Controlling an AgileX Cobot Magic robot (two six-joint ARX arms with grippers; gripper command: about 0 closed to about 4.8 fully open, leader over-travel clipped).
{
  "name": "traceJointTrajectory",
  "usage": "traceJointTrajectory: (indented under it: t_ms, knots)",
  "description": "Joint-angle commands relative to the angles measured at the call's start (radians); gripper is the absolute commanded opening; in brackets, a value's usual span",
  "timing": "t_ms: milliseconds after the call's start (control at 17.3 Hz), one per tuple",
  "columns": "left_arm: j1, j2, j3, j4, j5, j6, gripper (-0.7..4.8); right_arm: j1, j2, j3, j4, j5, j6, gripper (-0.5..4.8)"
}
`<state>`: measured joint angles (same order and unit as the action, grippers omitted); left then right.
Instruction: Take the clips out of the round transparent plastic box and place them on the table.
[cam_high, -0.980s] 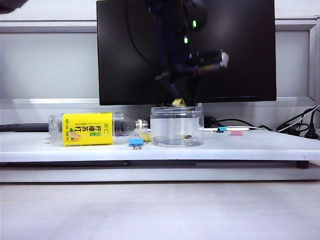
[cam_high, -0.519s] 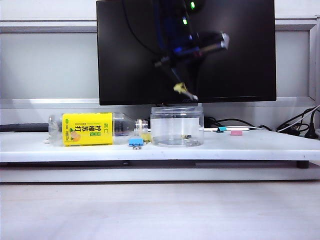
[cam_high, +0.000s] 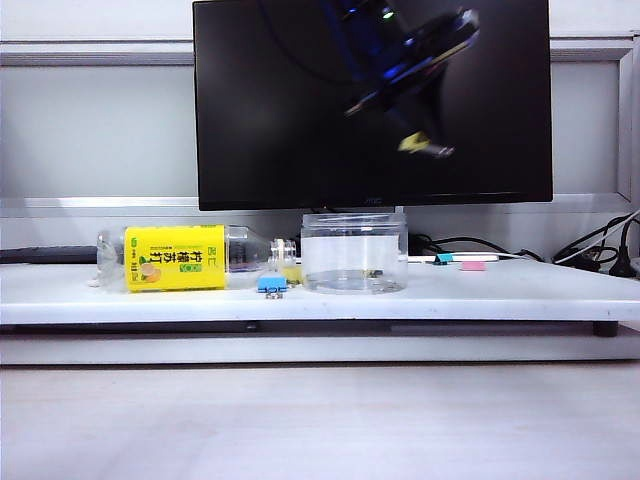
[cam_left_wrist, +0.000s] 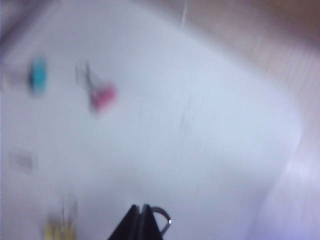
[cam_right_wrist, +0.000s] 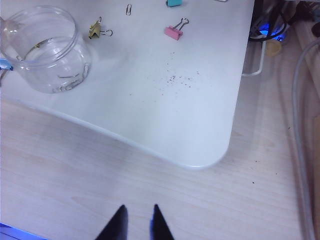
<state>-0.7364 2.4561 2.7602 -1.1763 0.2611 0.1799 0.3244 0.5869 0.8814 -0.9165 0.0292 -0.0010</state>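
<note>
Exterior view: bottle (cam_high: 185, 257) lies on its side at left centre of the table (cam_high: 500, 295), cap toward the box (cam_high: 354, 252), with a blue clip (cam_high: 271, 284) in front between them. The box stands upright at mid-frame; little shows inside it. Pink clip (cam_high: 471, 266) and teal clip (cam_high: 444, 259) lie on the table right of the box, cables beyond them. A dark monitor (cam_high: 270, 100) fills the background against a pale wall. My left gripper (cam_high: 425, 146) is raised in front of the screen, upper centre-right, tilted down to the right, jaws closed on a yellow clip (cam_high: 412, 143); its wrist view is blurred, showing shut fingertips (cam_left_wrist: 140, 225) over the white board. My right gripper (cam_right_wrist: 137, 220) hangs over the wood surface (cam_right_wrist: 75, 170) off the table's corner, jaws partly apart, holding nothing. Another yellow clip (cam_right_wrist: 96, 29) lies beside the box.
</note>
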Motion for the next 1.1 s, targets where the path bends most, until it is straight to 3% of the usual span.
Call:
traceJointTrajectory:
  t_ms: [58, 807, 865, 922, 1095]
  knots:
    - [-0.003, 0.031, 0.0, 0.118, 0.035, -0.04, 0.16, 0.0, -0.001, 0.003, 0.019, 0.024, 0.001, 0.71]
    - [0.01, 0.179, 0.0, 0.149, 0.012, -0.039, 0.31, 0.0, -0.001, 0.003, 0.001, 0.047, 0.001, 0.71]
    - [0.011, 0.179, 0.0, 0.141, 0.012, -0.04, 0.44, 0.0, -0.001, 0.003, 0.001, 0.047, 0.001, 0.71]
    - [0.012, 0.179, 0.0, 0.133, 0.012, -0.039, 0.89, 0.0, -0.001, 0.003, 0.001, 0.047, 0.001, 0.71]
    - [0.013, 0.178, 0.001, 0.118, 0.012, -0.04, 0.96, 0.0, -0.001, 0.003, 0.001, 0.047, 0.001, 0.71]
